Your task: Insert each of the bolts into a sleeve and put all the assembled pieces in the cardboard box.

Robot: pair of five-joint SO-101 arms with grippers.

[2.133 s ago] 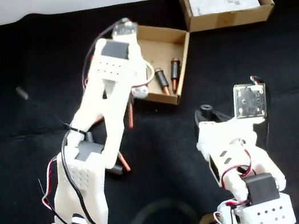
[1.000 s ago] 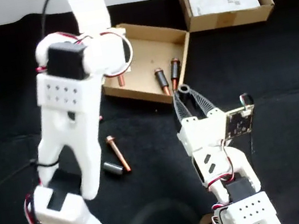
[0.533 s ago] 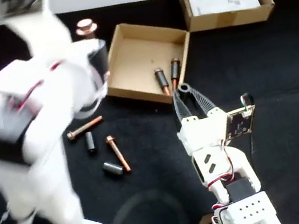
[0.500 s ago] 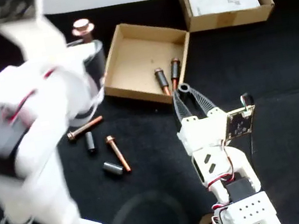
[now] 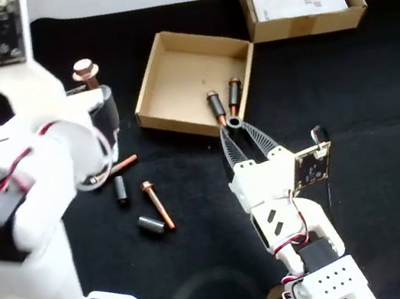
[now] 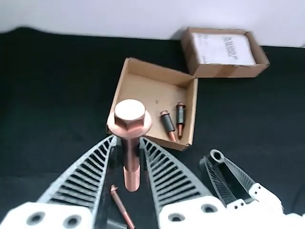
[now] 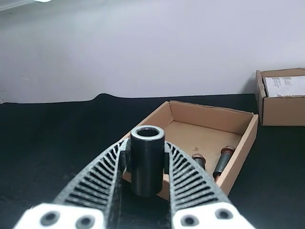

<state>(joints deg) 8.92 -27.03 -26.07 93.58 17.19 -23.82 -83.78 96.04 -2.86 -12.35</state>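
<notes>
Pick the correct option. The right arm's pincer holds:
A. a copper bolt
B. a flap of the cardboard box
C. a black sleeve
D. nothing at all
C. In the right wrist view, the right pincer is clamped on a black sleeve that stands upright with its open end up. The copper bolt sits in the left pincer instead.

Assembled pieces (image 5: 216, 106) lie in the cardboard box (image 5: 176, 80); loose bolts (image 5: 157, 204) and sleeves (image 5: 150, 225) lie on the table (image 5: 388, 163) left of it.
</notes>
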